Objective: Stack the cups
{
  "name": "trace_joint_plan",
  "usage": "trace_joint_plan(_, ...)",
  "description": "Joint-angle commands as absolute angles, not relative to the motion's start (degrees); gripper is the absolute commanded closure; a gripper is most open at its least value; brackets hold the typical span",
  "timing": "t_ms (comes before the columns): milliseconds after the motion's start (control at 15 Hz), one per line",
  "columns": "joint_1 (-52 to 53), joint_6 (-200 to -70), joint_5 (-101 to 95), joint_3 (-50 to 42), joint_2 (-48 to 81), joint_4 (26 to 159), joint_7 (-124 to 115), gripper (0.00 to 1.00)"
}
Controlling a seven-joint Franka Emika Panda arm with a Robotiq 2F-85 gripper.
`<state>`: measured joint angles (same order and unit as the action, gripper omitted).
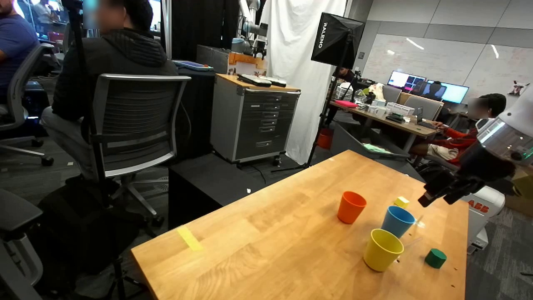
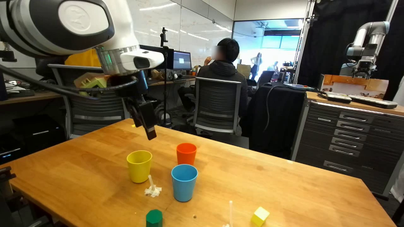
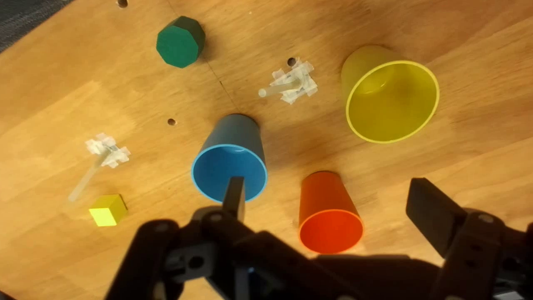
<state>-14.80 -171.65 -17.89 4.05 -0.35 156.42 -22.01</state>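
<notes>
Nearest of the cups in an exterior view, the yellow cup [image 1: 382, 252] stands upright on the wooden surface [image 1: 266, 250], a dark green block [image 1: 435, 258] to its right and a strip of yellow tape [image 1: 190, 238] well off to the left. Just beyond and slightly right is the light blue cup [image 1: 397, 222]; the wrist view shows the two apart. The red-orange cup [image 1: 351, 208] stands farther and to the left, also upright and by itself, and a small yellow cube [image 1: 402, 202] lies past the blue cup. To the right, raised above the surface, hangs the hand [image 3: 327, 190], its fingers [image 3: 434, 214] spread wide; in the wrist view the red-orange cup shows in the gap, down on the surface. The white arm [image 2: 121, 28] carries a faint emblem on a round cover [image 2: 83, 17]. Past the surface's right edge, a white housing [image 1: 485, 216] reads "ABB" in red. Beyond the far end, a black softbox [image 1: 339, 39] bears "RALENO" in white letters. Farther back are lit monitors [image 1: 406, 81], then a whiteboard [image 1: 441, 62] with faint marks, both too small to read.
</notes>
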Motion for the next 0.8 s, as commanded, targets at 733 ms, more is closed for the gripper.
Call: trace_joint_plan(733, -9.44, -181.60, -30.79, -0.75, 17.52, 148.59, -31.85, 0.00)
